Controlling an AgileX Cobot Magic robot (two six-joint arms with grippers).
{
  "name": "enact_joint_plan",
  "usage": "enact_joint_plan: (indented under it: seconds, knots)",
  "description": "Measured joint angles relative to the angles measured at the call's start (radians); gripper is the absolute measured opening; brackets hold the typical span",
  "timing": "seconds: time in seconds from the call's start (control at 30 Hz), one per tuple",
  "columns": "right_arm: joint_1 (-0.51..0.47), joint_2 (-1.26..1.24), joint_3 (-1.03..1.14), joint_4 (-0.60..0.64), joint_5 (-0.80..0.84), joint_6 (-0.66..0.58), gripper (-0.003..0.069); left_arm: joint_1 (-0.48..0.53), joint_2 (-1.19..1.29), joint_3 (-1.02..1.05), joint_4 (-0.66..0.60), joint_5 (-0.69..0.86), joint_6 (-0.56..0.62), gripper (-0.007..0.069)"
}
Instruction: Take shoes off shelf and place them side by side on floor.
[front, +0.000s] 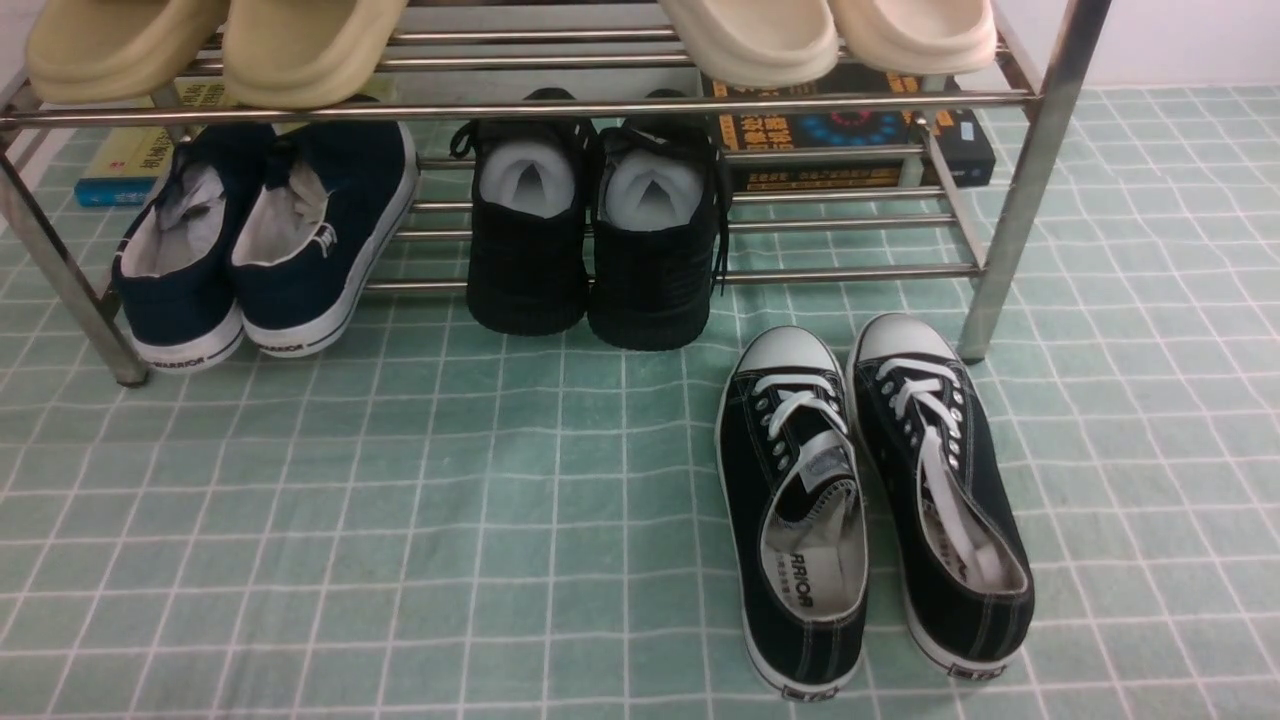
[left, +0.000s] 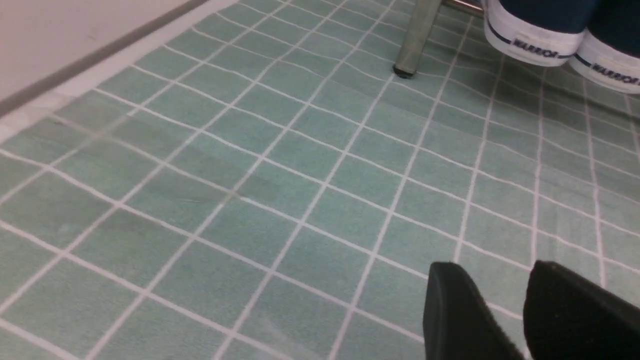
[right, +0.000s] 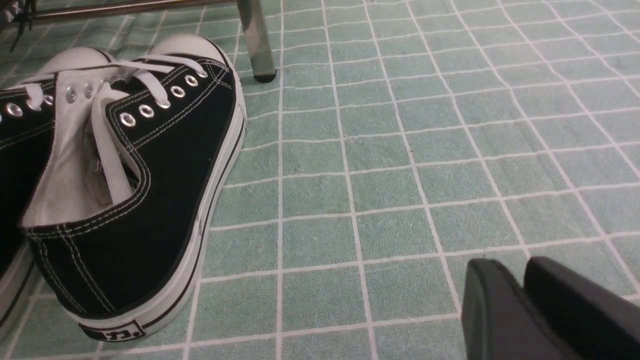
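Note:
Two black canvas sneakers lie side by side on the pale green floor (front: 400, 500), toes toward the shelf: one (front: 795, 500) to the left, the other (front: 940, 490) to the right. They rest just in front of the chrome shelf's right leg (front: 1030, 170). The right wrist view shows the nearer sneaker (right: 150, 165) and that leg (right: 257, 45). My right gripper (right: 510, 262) hovers over bare floor beside that sneaker, apart from it, fingers slightly open and holding nothing. Open and empty, my left gripper (left: 492, 267) hangs over bare floor. Neither gripper appears in the front view.
On the shelf's lower tier stand navy slip-ons (front: 270, 240) and all-black shoes with white stuffing (front: 590, 240). Beige slippers (front: 220, 45) and cream slippers (front: 830, 35) sit on the upper bars. Books (front: 850, 130) lie behind. A wall base (left: 75, 60) runs along the floor's left edge.

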Motion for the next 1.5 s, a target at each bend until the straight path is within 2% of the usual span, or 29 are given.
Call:
enact_joint_plan:
  seconds: [0.27, 0.33, 1.5]
  knots:
    - [0.000, 0.000, 0.000, 0.000, 0.000, 0.000, 0.0125, 0.000, 0.000, -0.002, -0.393, -0.033, 0.596, 0.0242]
    - [0.000, 0.000, 0.000, 0.000, 0.000, 0.000, 0.0129, 0.000, 0.000, -0.002, -0.418, -0.033, 0.637, 0.0242]
    - [0.000, 0.000, 0.000, 0.000, 0.000, 0.000, 0.0162, 0.000, 0.000, -0.002, -0.430, -0.033, 0.664, 0.0242]
